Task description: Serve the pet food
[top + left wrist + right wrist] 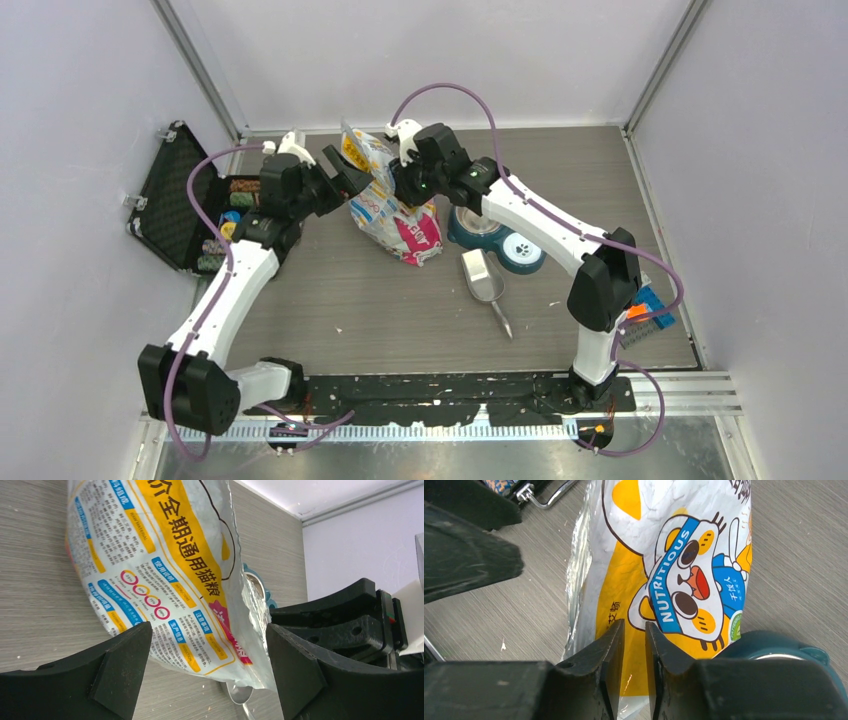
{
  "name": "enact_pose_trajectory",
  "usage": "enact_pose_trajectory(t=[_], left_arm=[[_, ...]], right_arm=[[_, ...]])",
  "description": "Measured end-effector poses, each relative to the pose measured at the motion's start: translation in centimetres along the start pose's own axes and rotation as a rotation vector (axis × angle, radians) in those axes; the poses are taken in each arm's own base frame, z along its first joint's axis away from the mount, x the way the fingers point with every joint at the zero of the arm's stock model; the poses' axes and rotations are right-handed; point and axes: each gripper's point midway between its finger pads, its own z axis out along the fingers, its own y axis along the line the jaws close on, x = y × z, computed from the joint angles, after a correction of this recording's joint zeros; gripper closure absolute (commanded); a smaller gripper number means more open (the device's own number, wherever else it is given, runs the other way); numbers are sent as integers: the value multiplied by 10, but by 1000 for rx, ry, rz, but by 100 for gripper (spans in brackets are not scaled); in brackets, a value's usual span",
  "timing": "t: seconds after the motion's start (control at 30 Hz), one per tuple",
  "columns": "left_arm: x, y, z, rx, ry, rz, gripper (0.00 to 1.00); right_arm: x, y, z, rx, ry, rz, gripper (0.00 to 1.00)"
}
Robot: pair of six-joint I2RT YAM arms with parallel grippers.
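Pet food: none visible, presumably inside the bag (395,215) standing on the table (350,300) near the bowl (500,240). Bag looks soft, slippery, bottom-heavy; pinch its top edge. Left claw (207,645) wide, straddling the bag. Right claw (634,630) narrow at the top; cannot tell if gripping.

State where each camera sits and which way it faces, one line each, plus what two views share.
Top external: above and behind the robot, looking down on the table, food bag, scoop; both arms show.
Left wrist: on the left arm, looking across the table at the bag's printed back; its open jaws frame it.
Right wrist: on the right arm, looking down at the bag's cartoon front; its jaws nearly together.
Shared: both wrist views show bag and teal bowl.
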Motion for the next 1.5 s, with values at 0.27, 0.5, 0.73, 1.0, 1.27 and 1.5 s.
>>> enact_pose_trajectory(t=[0.27,0.5,0.73,1.0,1.27,1.5], left_arm=[[-8,2,-15,-25,-61,4,16],[-3,7,-7,-35,-36,-5,18],[3,11,0,-45,-10,-18,18],[4,9,0,-34,-1,-28,18],[5,8,0,-31,5,-29,18],[8,9,4,-31,17,-37,19]], right_arm=[[-24,5,-12,-5,-82,21,63],[-55,11,-24,-25,-181,44,54],[-59,15,-25,-45,-189,61,55],[-70,16,-22,-49,-205,61,58],[-55,13,-2,-46,-157,71,69],[-53,16,-1,-57,-149,84,95]])
